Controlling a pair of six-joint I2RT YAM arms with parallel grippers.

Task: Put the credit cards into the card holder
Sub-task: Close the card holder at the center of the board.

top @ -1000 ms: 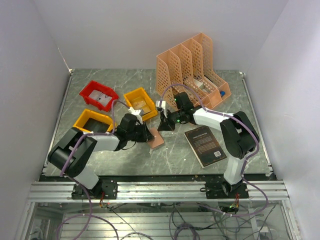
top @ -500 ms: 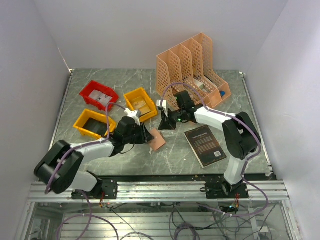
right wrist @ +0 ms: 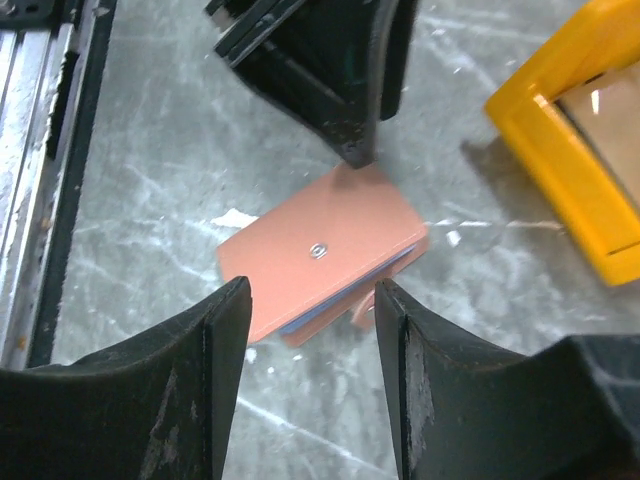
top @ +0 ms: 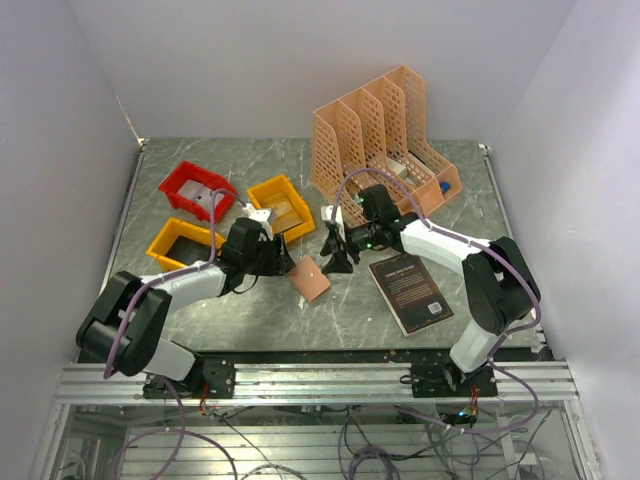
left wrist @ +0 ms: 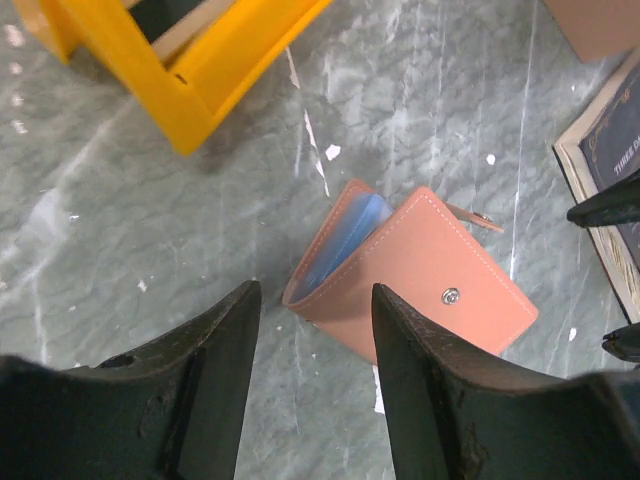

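The salmon-pink card holder [top: 310, 277] lies folded on the marble table between my two grippers, snap stud up [left wrist: 430, 285] [right wrist: 320, 250]. Pale blue layers show at its open edge; whether these are cards I cannot tell. My left gripper [top: 283, 262] [left wrist: 315, 298] stands open just left of the holder, holding nothing. My right gripper [top: 338, 258] [right wrist: 312, 290] stands open just right of it, also holding nothing. Pale credit cards [top: 208, 197] rest in the red bin, and a tan one [top: 285, 208] [right wrist: 600, 110] lies in the back yellow bin.
A black book [top: 412, 290] lies right of the holder. The peach lattice file organizer [top: 385, 140] stands at the back. A red bin [top: 190, 180] and two yellow bins [top: 268, 190] [top: 170, 240] sit at the left.
Both grippers have opened and let go of the card holder, which now lies flat. The left gripper drew back to the left; the right one rose a little.
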